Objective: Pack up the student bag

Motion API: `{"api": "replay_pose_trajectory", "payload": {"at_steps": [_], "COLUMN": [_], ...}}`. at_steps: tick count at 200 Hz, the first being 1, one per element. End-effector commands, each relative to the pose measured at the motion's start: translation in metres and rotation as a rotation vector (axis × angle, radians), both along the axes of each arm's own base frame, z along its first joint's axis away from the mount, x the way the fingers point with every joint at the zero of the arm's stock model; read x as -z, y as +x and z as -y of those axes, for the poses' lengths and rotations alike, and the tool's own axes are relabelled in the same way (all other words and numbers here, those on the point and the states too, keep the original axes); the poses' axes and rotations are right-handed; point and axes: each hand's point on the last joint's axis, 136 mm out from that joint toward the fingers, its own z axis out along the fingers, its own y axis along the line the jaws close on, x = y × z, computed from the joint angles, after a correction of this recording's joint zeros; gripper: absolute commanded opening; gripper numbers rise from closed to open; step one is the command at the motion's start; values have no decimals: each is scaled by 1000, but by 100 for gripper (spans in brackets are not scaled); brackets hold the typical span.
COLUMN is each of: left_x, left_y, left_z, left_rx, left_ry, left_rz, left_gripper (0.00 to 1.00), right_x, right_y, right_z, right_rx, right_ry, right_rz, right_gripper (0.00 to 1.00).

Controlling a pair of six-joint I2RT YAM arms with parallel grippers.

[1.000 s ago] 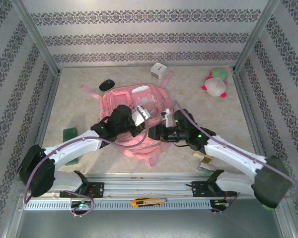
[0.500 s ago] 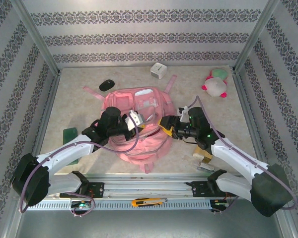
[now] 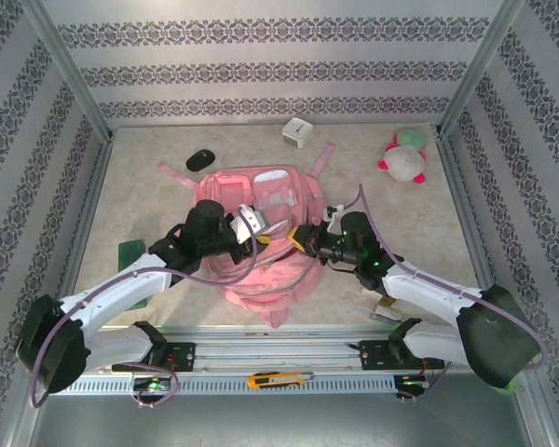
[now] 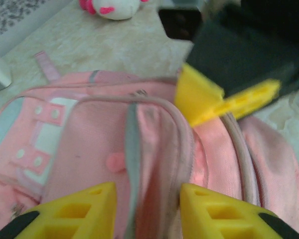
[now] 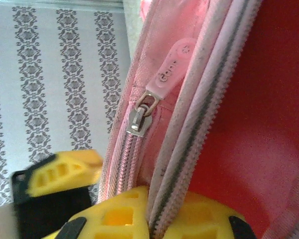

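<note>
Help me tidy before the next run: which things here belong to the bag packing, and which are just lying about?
In the job: large pink fabric backpack; right gripper, shut on its zip edge; left gripper, open over its front.
Lying about, untouched: black oval object; white cube box; pink-white-green plush toy; flat green block; yellow utility knife.

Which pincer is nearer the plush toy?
Right. The right pincer grips the student bag on the side facing the plush toy; the left pincer sits farther left over the bag.
</note>
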Motion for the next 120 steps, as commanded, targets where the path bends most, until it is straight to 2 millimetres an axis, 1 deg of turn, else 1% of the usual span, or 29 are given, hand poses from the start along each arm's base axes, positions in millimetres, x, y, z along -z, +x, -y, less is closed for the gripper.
{"api": "replay_pose_trajectory", "payload": {"at_steps": [1,24,40,58,76,95,110,120], "left_x": [-33,-21,-11,-1,12,25,33,34], "left_y": [-4,-30,-47,-65,-81,-93,-96,-96], "left_z": [-20,-37,-47,-43,-32,-22,-18,-18], "left_rx": [-186,-352,-493,-550,-562,-543,-546,-551], "left_ry": [-86,-131,-183,-255,-252,-177,-125,-112], "left_rz": [-152,-377,-479,-599,-667,-665,-667,-666], "left_gripper": [38,44,44,44,44,47,50,52], "right_x": [-25,-32,-33,-30,-32,-43,-55,-62], "right_y": [15,15,13,13,11,10,9,8], "right_z": [1,-7,-11,-13,-15,-17,-17,-16], "right_rx": [103,100,93,89,91,98,112,126], "right_ry": [51,51,47,42,53,79,96,98], "right_rz": [101,130,137,134,133,144,168,183], "right_gripper": [0,0,0,0,0,0,0,0]}}
